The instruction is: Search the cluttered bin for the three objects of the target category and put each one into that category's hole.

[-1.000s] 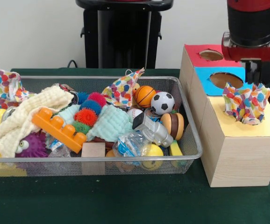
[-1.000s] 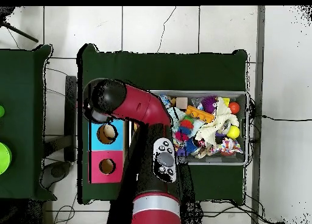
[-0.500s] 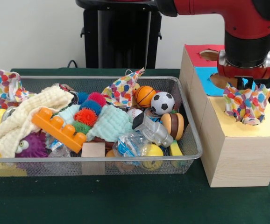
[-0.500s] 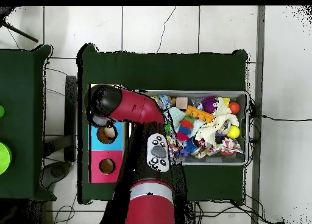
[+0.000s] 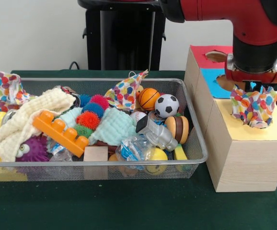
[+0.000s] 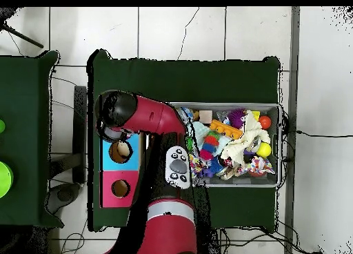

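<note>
Green table (image 5: 129,206), spotted cloth (image 5: 253,106) in box (image 5: 246,148)

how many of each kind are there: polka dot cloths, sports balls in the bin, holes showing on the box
polka dot cloths: 3 (bin's left corner, bin's back, yellow hole)
sports balls: 3 (basketball, soccer ball, baseball)
holes showing: 2 (red, blue)
total: 8

A green-covered table (image 6: 179,79) stands on white floor tiles (image 6: 179,30) before a pale wall (image 5: 33,33).
</note>
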Tool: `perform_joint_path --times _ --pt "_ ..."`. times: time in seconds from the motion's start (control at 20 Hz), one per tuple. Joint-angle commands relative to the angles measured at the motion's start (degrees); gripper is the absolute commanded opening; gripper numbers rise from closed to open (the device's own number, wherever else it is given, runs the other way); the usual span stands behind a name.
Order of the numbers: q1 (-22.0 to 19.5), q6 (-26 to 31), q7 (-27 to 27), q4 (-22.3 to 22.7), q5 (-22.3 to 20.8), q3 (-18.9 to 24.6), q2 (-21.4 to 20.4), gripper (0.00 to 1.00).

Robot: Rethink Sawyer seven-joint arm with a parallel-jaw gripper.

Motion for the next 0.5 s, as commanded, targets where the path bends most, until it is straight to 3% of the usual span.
perform_joint_path --times 0.05,0.3,0.5 --pt "-0.15 -0.95 10.38 -2.34 0.54 3.77 2.93 0.0" --pt "-2.49 5.44 8.42 0.24 1.45 3.5 -6.25 0.0" --pt "-4.24 9.53 7.46 0.68 1.89 3.83 -9.58 0.0"
